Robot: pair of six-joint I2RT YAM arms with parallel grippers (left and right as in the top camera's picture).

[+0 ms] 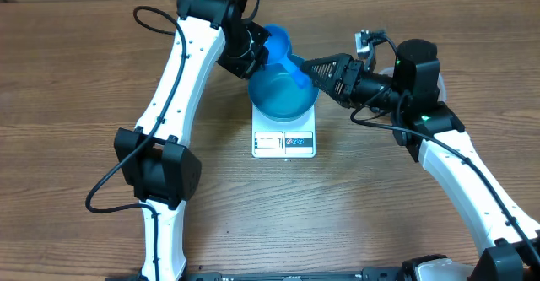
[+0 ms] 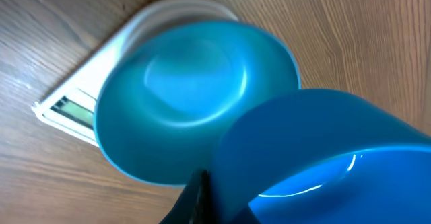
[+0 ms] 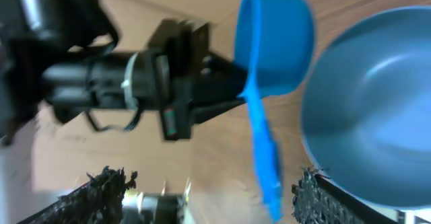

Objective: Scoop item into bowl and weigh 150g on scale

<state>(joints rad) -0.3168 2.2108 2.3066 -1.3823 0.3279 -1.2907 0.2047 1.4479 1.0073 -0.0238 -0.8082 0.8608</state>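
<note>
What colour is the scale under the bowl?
The scale is white; overhead view shows it best.

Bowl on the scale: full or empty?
Empty. The bowl sits on the scale, its inside bare blue in every view, nothing in it.

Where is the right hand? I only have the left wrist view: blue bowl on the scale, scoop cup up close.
Observer: The right hand is open, the handle of the scoop between its fingers, not yet gripped.
Operator: What holds the scoop?
Observer: The left hand, shut on the cup's rim.
Operator: Where does the handle run?
Observer: Overhead, from the cup across the far rim of the bowl to the right hand.
</note>
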